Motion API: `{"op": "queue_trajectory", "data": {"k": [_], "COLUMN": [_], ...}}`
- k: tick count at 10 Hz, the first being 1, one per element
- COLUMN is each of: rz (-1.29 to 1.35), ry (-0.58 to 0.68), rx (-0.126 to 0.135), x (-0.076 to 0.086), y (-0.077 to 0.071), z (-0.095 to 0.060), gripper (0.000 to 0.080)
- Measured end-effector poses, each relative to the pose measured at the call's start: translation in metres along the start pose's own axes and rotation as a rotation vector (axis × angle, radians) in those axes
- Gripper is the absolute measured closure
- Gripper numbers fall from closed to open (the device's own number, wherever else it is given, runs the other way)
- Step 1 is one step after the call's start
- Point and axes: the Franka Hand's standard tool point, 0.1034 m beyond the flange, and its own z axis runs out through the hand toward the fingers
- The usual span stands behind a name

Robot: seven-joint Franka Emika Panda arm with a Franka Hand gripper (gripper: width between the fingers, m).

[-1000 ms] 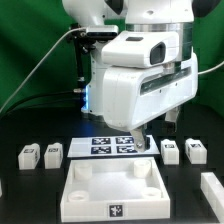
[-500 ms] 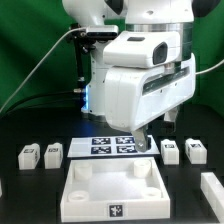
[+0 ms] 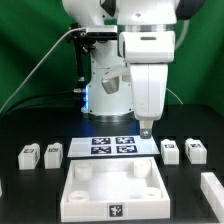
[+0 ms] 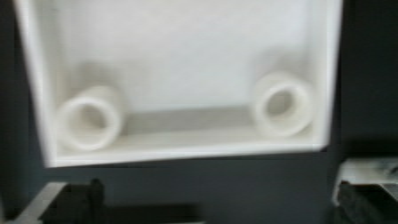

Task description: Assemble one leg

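Four small white legs with marker tags lie on the black table: two at the exterior view's left (image 3: 29,154) (image 3: 53,152) and two at its right (image 3: 170,150) (image 3: 195,151). The large white tray-like piece (image 3: 72,202) lies in front. My gripper (image 3: 146,129) hangs above the right end of the marker board (image 3: 100,147), away from every leg. In the wrist view the gripper (image 4: 222,203) is open and empty, with dark fingertips (image 4: 80,200) far apart. That view shows the tray piece (image 4: 187,60) with two round sockets (image 4: 89,118) (image 4: 281,104).
Another white part (image 3: 213,188) shows at the right edge of the exterior view. A black cable runs behind the arm's base at the left. A green backdrop closes the back.
The hand has turned about its vertical axis: it showed its broad side before and now shows its narrow side. The fingertips have moved left in the exterior view. No part has moved.
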Motion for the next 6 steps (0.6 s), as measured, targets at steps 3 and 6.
{"op": "queue_trajectory", "data": {"k": [3, 6], "rz": [-0.001, 0.040], "ry": [0.016, 0.035], "rx": [0.013, 0.025], "x": [-0.029, -0.041], "y": [-0.043, -0.046], "z": [0.039, 0.073], "gripper": [0.0150, 0.0150]}}
